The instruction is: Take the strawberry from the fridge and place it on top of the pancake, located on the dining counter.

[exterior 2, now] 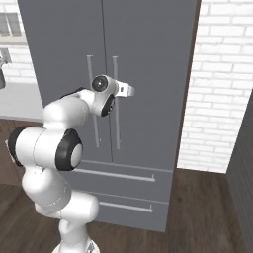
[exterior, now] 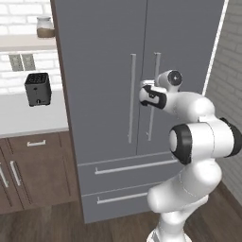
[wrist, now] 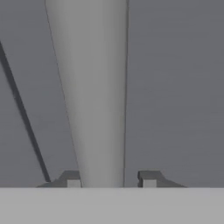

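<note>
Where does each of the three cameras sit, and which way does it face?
Left base view: behind the arm's left, facing the fridge and toaster; the arm rises lower right.
Right base view: behind the arm's right, facing the fridge and brick wall; the arm rises lower left.
Hand view: on the hand, close against the right door handle, the gripper straddling it.
Both base views share the fridge doors and the handle.

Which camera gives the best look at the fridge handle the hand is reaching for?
The hand view: the right door handle runs up the picture right between the two fingertips, so you see how they straddle it. The left base view shows the whole bar partly behind the hand. The right base view shows it crossed by the wrist.
</note>
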{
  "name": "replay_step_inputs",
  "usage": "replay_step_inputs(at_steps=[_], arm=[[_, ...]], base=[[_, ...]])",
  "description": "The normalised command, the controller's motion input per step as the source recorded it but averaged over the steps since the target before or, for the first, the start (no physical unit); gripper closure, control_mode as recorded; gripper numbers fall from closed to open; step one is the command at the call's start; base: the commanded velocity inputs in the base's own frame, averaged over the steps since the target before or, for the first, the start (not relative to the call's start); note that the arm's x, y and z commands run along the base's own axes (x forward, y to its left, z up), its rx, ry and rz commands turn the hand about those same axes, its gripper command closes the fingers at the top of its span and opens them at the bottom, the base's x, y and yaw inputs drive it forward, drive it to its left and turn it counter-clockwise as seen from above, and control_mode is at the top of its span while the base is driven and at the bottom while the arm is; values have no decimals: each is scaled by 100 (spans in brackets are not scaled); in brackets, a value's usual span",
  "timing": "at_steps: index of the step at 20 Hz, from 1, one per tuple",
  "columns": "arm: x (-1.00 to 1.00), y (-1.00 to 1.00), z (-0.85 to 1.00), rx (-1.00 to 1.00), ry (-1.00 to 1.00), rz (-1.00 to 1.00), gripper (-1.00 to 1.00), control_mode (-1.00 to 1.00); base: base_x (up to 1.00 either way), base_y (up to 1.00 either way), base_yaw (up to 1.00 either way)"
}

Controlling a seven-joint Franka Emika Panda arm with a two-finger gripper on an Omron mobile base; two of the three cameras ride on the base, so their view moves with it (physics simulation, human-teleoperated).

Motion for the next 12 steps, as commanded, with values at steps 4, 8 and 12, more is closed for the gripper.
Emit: replay_step_inputs(at_steps=[4, 8, 12], arm=[[-78, -52, 0, 4, 0, 0, 100, -100], [-100, -83, 0, 5, 0, 0, 100, -100], [-98, -99, 5, 7, 3, 0, 100, -100]], base=[[0, 0, 0], [0, 0, 0], [0, 0, 0]])
